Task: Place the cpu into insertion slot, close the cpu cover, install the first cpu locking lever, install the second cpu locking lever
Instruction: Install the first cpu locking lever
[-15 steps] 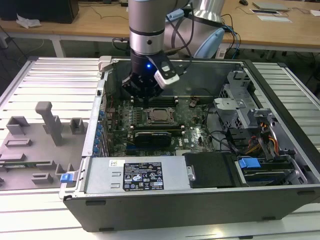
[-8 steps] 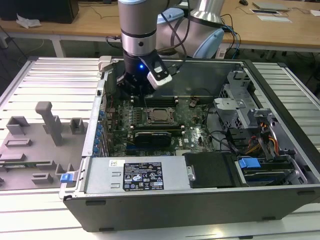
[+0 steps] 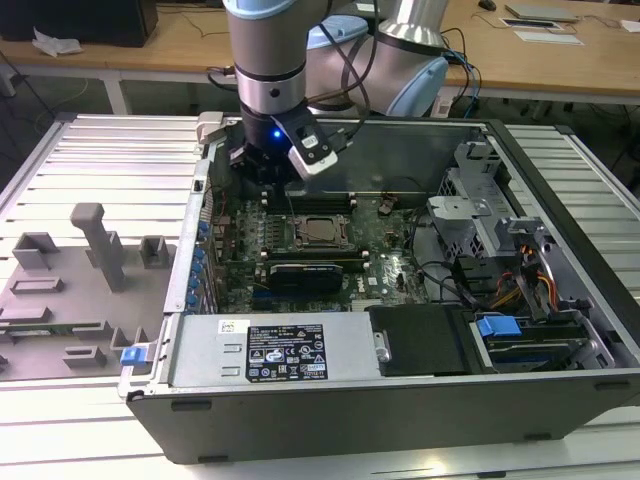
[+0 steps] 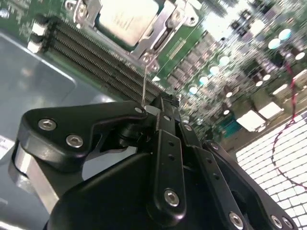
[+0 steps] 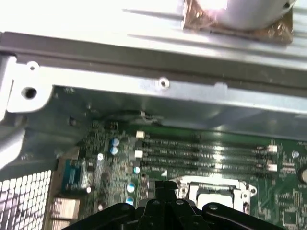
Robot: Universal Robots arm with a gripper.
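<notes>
- Black gripper (image 4: 160, 102) near a corner of your open grey computer case (image 3: 400, 400), fingers clenched together.
- Dull silver square cpu (image 4: 125, 19) mid green circuit board (image 3: 390, 262), under thin silver cpu cover (image 4: 161, 23).
- Case on slatted metal table (image 3: 100, 150); wooden desks (image 3: 150, 45) behind.

Black gripper (image 4: 162, 101) hogs the foreground here, all linkage bars and silver screws. Past its tip the cpu (image 4: 125, 18) sits flat with the cpu cover (image 4: 161, 25) lying down around it. A thin metal lever (image 4: 144, 81) runs from the cover's corner straight toward the gripper tip, though I honestly can't tell if they touch. Long black memory slots (image 4: 91, 55) run just beside the cover. The green circuit board (image 4: 183, 45) has round capacitors (image 4: 224, 60), with a red wire (image 4: 283, 139) over a white mesh panel (image 4: 288, 177).
</notes>
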